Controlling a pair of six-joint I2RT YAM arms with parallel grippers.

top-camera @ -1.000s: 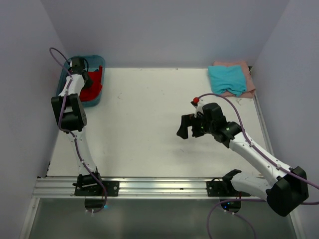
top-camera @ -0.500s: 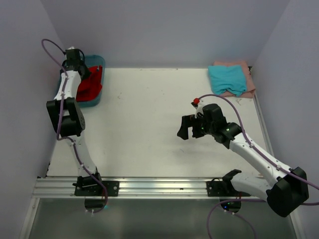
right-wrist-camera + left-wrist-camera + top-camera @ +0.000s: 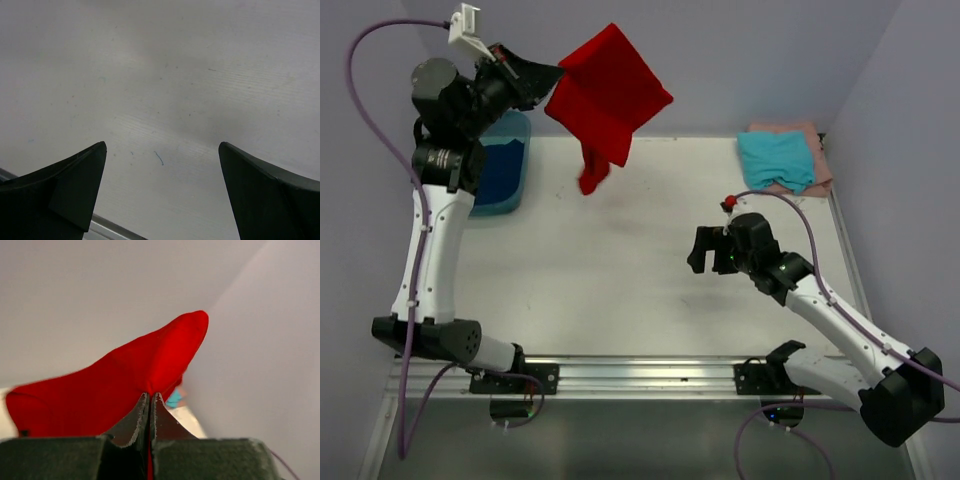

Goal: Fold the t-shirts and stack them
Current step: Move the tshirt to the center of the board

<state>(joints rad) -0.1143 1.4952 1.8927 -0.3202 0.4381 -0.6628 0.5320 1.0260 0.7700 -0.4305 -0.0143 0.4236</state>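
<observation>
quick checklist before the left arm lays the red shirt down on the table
1. left tool grip on red t-shirt: ok, jaws pinched shut on cloth.
2. shirt clear of tub: ok, hanging in the air.
3. right tool open and empty: ok.
4. table below right tool bare: ok.
5. shirt spread flat: not ok, bunched.
6. which edge is gripped: cannot tell.

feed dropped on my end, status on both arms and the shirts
Left gripper shut on red t-shirt, held high. Right gripper open, empty, over the table. Teal t-shirt atop pink t-shirt, far right corner. Path clear.
</observation>
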